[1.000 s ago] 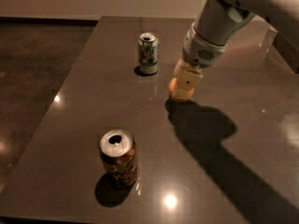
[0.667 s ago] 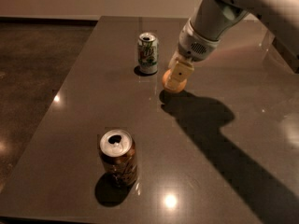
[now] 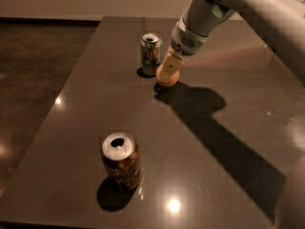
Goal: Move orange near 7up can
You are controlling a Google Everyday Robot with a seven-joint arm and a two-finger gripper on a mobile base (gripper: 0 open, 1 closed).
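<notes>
The orange (image 3: 170, 79) is held at the gripper's tip, low over the dark table and just right of the 7up can (image 3: 151, 54). The green and white can stands upright at the table's far middle. My gripper (image 3: 167, 73) comes down from the upper right on the grey arm and is shut on the orange; its pale fingers (image 3: 167, 66) cover the top of the fruit. A narrow gap separates the orange from the can.
A brown can (image 3: 121, 161) with a silver top stands upright near the table's front edge. The dark table (image 3: 86, 109) ends at the left, with brown floor beyond. The arm's shadow falls across the table's right half.
The gripper has carried the orange to the left and farther back, from the table's middle right to a spot close beside the 7up can.
</notes>
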